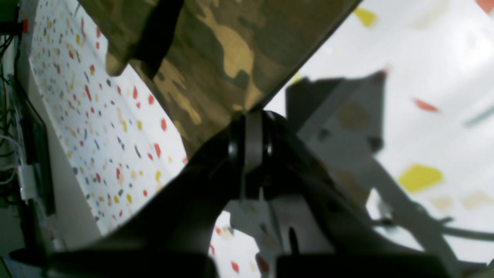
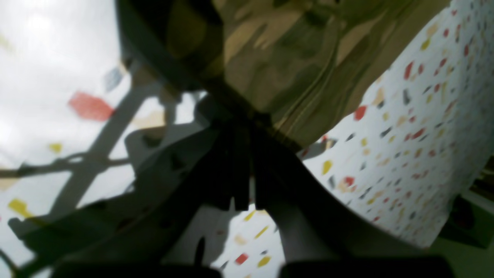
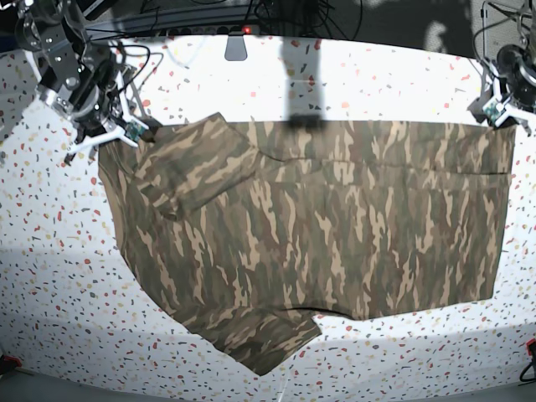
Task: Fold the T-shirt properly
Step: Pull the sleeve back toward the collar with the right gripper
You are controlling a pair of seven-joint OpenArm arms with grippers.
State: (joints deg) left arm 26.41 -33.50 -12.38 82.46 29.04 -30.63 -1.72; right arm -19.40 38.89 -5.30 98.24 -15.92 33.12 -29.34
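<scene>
The camouflage T-shirt [image 3: 335, 226] lies spread over the speckled table, with one sleeve [image 3: 197, 167] folded onto its body at the upper left. My left gripper [image 3: 500, 117] is at the shirt's far right corner. In the left wrist view this gripper [image 1: 247, 116] is shut on the cloth's edge [image 1: 216, 50], which rises from the fingers. My right gripper [image 3: 134, 132] is at the far left corner. In the right wrist view that gripper [image 2: 247, 123] is pinched shut on a stitched hem of the shirt [image 2: 293, 58].
The white table [image 3: 67, 276] with coloured flecks reaches beyond the shirt on all sides. Cables and a dark rail [image 3: 209, 25] run along the back edge. The table's side edge [image 1: 58, 154] shows in the left wrist view, with wiring beyond it.
</scene>
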